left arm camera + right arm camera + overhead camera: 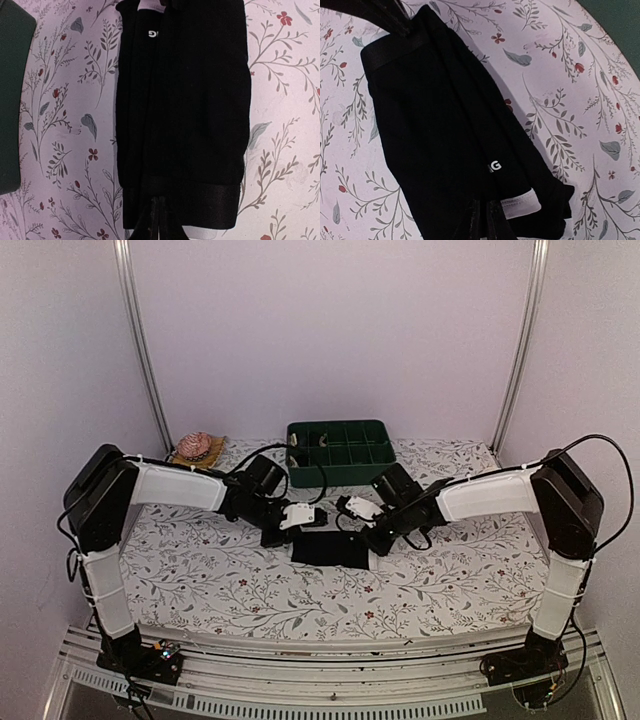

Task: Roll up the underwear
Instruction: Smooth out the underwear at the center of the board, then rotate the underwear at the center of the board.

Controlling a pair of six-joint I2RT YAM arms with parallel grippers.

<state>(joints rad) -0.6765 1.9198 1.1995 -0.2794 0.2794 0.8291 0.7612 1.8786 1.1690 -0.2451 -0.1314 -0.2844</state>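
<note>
Left gripper [157, 204]: jaws closed right down, no gap showing. Tips sit on the banded hem of the underwear [185, 110] at bottom centre of the left wrist view and look pinched onto it. It's black on black, so the bite itself is hard to see.

Right gripper [482, 205]: same, fingers pressed together at bottom centre of its own view, on the opposite end of the same piece, next to a white strip [520, 205] at that edge.

The underwear lies flat, folded into a long narrow black rectangle, with one gripper at each short end. Small white lettering [495, 165] shows on it, only a "G" readable. In the right wrist view the left gripper's dark fingers show at the upper left, on the far banded end.

Top view: the garment is in the middle of the frame, just below centre, on the floral table cover [200, 570]. Both arms reach in from the sides and meet over it.

Green compartment bin [340, 452] is above it in the frame, close but not touching. A pinkish lumpy object [195, 446] sits on a tan mat at the upper left of the table, well apart. Only one garment is visible.
</note>
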